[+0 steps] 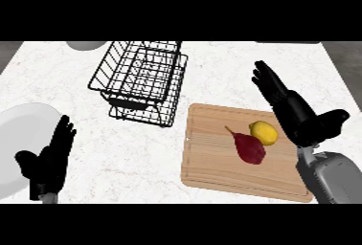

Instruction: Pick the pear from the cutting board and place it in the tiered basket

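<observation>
Here you have the black wire tiered basket [141, 81] standing toward the back of the white marbled counter [134, 158], left of centre, and nothing shows inside either of its tiers. Just to its right and nearer you lies the wooden cutting board [212, 162], and the task's fruit is on it: the dark red pear [249, 148] lies on its side near the board's middle, its stem pointing up and to the left. A yellow lemon [264, 132] sits just beside the pear on its upper right, close enough that you cannot tell whether the two touch. At the left edge of the view you see part of a white plate [21, 139] with nothing on it, and a pale round dish [87, 45] peeks in at the top edge behind the basket. Your right hand [293, 112] hangs over the board's right edge, fingers held straight and stretched away from you, thumb spread out to the right, holding nothing and apart from the pear. Your left hand [48, 160] rests at the lower left beside the plate, fingers up and relaxed, also holding nothing.
</observation>
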Available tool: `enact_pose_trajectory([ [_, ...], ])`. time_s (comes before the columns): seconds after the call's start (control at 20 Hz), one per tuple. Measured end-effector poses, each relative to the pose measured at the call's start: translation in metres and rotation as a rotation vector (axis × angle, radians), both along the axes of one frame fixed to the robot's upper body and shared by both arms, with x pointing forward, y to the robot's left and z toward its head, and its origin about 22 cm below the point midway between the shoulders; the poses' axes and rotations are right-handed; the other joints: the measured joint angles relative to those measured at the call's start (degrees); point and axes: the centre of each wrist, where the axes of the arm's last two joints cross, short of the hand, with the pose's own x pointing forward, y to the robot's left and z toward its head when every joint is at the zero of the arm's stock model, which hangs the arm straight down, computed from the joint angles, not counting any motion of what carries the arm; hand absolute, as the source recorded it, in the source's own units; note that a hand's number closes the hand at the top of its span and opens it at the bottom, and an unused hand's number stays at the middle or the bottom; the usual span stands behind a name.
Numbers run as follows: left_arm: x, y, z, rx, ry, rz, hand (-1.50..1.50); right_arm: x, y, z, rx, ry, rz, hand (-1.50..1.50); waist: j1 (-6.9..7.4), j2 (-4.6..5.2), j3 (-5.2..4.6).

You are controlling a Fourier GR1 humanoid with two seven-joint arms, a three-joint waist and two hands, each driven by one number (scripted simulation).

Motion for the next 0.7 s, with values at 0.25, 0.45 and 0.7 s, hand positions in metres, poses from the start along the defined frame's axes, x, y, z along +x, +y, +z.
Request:
enact_pose_trajectory([
  [0.25,0.013,0.000,0.016,0.002,-0.035,-0.091,0.00,-0.009,0.033,0.011,0.102,-0.048,0.261,1.50,0.36,0.31,1.34],
  [0.45,0.019,-0.005,0.028,-0.002,-0.037,-0.174,0.00,-0.009,0.019,-0.004,-0.066,0.012,0.163,-1.50,-0.52,0.18,1.47],
  [0.7,0.029,-0.003,0.047,-0.030,-0.026,-0.240,0.00,-0.009,0.020,-0.039,-0.082,0.060,0.006,-1.50,0.08,0.45,1.74],
])
